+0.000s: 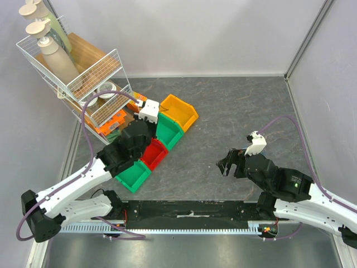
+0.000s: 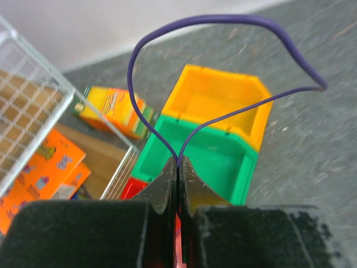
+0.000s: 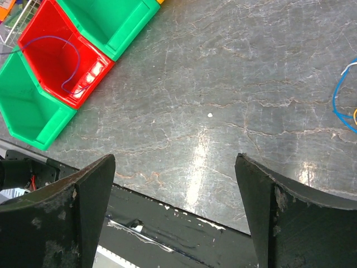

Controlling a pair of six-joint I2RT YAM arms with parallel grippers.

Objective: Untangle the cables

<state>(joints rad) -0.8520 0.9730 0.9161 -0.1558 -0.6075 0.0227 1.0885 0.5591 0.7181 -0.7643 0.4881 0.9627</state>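
My left gripper (image 2: 178,163) is shut on a thin purple wire (image 2: 223,19) that loops up out of the jaws, above the green bin (image 2: 223,162) and the yellow bin (image 2: 223,97). In the top view the left gripper (image 1: 152,134) hovers over the row of bins. In the right wrist view the thin purple wire (image 3: 71,64) hangs in front of the red bin (image 3: 50,33). Blue, white and orange strands (image 3: 338,103) of the cables lie on the table at the right edge of that view. My right gripper (image 3: 175,167) is open and empty above bare table; it also shows in the top view (image 1: 226,166).
A row of bins stands left of centre: yellow (image 1: 181,111), green (image 1: 169,131), red (image 1: 154,154), green (image 1: 133,174). A wire rack (image 1: 83,78) with bottles and orange boxes stands at the back left. A black strip (image 1: 189,209) runs along the near edge.
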